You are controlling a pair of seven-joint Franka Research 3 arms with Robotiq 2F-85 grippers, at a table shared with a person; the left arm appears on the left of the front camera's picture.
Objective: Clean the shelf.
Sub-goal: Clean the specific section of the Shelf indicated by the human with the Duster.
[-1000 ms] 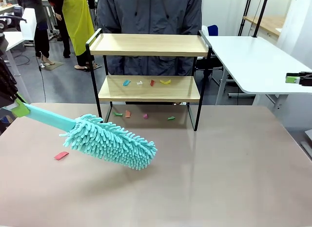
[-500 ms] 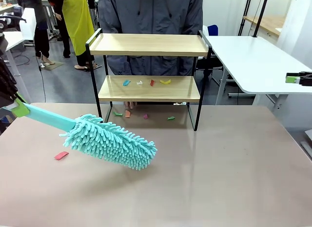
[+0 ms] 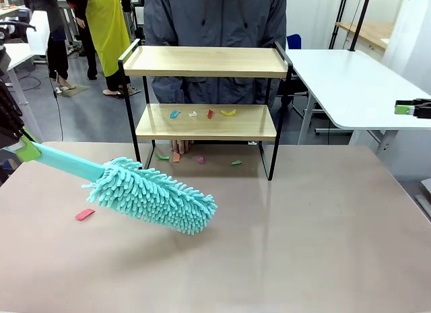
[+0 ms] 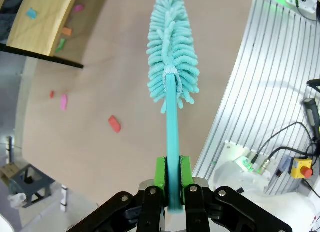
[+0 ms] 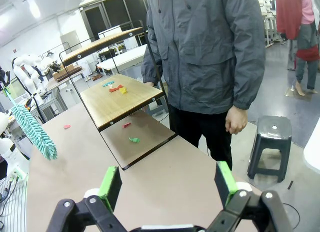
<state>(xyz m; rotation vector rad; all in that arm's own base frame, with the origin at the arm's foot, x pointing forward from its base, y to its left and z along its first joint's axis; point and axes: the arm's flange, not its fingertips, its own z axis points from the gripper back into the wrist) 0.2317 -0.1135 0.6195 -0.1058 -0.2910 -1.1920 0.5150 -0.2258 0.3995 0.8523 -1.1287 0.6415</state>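
Observation:
The shelf [image 3: 205, 62] stands at the table's far side, with light wooden boards in a black frame. Several coloured paper scraps [image 3: 202, 114] lie on its lower board, and more scraps [image 3: 200, 159] lie on the table beneath it. At the left edge my left gripper [image 3: 27, 150] is shut on the handle of a turquoise fluffy duster [image 3: 151, 195], whose head hangs just over the table, short of the shelf. The left wrist view looks along the gripper [image 4: 172, 179] and duster [image 4: 172, 57] down on the table, with the shelf [image 4: 42, 22] only in the top left corner. My right gripper [image 5: 167, 187] is open and holds nothing, far to the right [image 3: 411, 110].
A person [image 3: 215, 17] in a grey jacket stands behind the shelf, one hand [image 3: 179, 146] low behind its bottom opening. A red scrap [image 3: 85, 214] lies on the table left of the duster. A white table [image 3: 350, 84] is at the back right, a stool [image 5: 270, 142] beyond.
The person has shifted slightly right and lowered a hand behind the shelf's bottom opening. Both arms and the duster have stayed still.

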